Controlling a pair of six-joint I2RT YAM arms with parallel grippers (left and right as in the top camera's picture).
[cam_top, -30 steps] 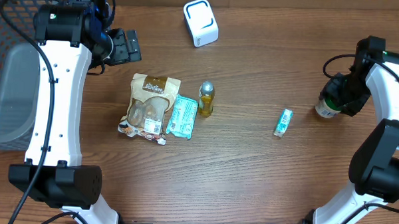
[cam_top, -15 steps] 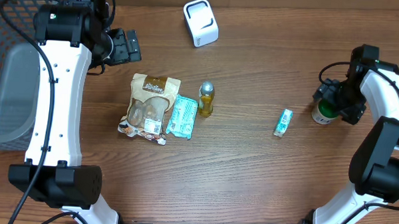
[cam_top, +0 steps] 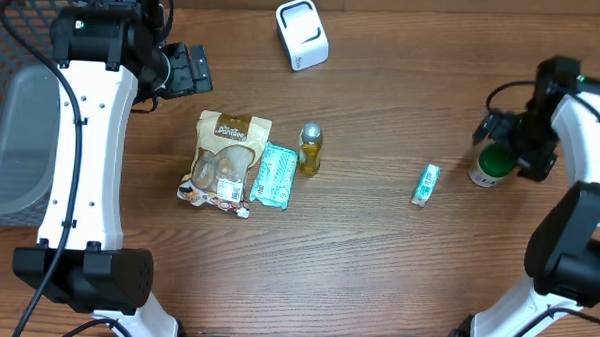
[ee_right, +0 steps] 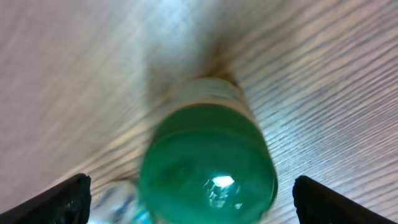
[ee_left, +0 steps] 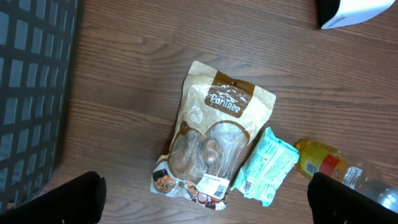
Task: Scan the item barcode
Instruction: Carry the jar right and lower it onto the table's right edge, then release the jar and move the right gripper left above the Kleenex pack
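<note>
My right claw (cam_top: pixel 506 146) just let go of the green-capped bottle (cam_top: pixel 491 167) — jaws wide now, wrist pointing down just above the cap. Bottle stands upright on the table (cam_top: pixel 376 271), right side, well apart from the white scanner (cam_top: pixel 302 33) — probably set aside. My left claw (cam_top: pixel 188 70) is wide too, near the snack bag (cam_top: pixel 225 158).

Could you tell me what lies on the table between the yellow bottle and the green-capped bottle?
A small teal packet lies there, nearer the green-capped bottle than the yellow bottle; the overhead view shows it.
</note>
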